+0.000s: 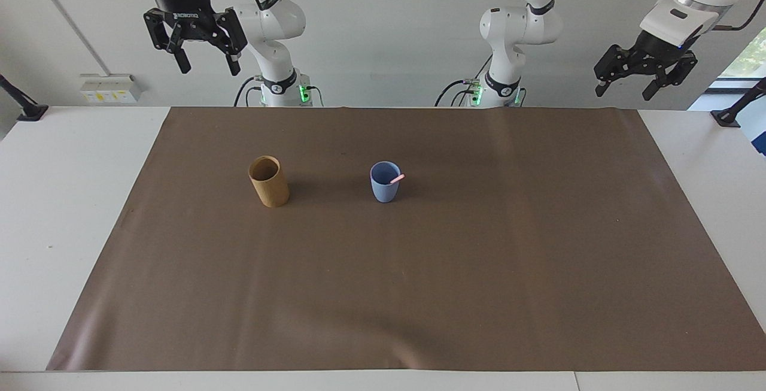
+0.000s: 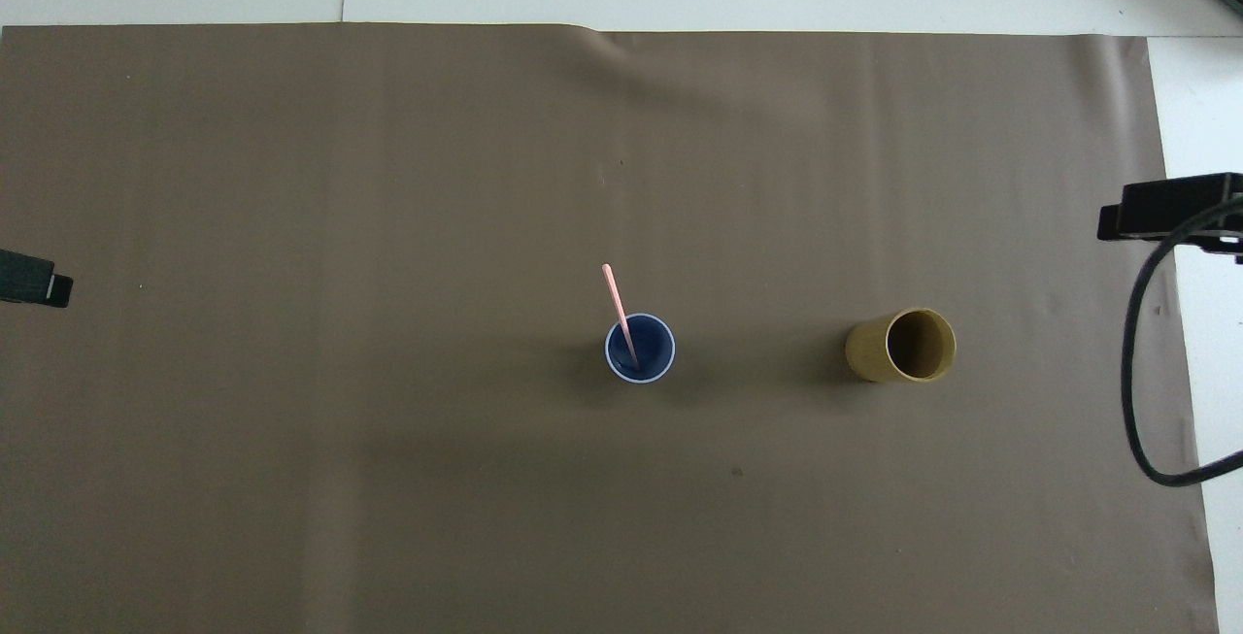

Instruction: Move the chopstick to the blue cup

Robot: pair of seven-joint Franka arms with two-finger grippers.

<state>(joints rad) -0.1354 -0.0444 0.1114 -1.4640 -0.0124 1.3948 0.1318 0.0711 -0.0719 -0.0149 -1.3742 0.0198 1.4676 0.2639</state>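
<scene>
Chopstick [image 2: 619,309], a thin straight pink stick, stands tilted inside the small matte light-blue tapered cup [image 1: 384,182], its lower end down in the cup and hard to make out against the dark inside; in the facing view only a short pink tip shows over the rim. The blue cup sits upright near the middle of the brown mat [image 1: 419,295] that covers the white worktop [image 1: 66,199]. Toward the right arm's end of the worktop from the blue cup, well apart from it, stands the taller tan-brown cylindrical holder [image 1: 268,182], upright.

In the overhead view both claws are cut off at the picture's edges (only dark slivers of them show). The right claw [image 1: 204,64] hangs high in the air, at the right arm's end of the worktop from the blue cup, fingers spread and grasping nothing. The left claw [image 1: 622,88] waits high over the worktop's other end, far from the blue cup, likewise released and carrying nothing. Neither claw touches the chopstick.
</scene>
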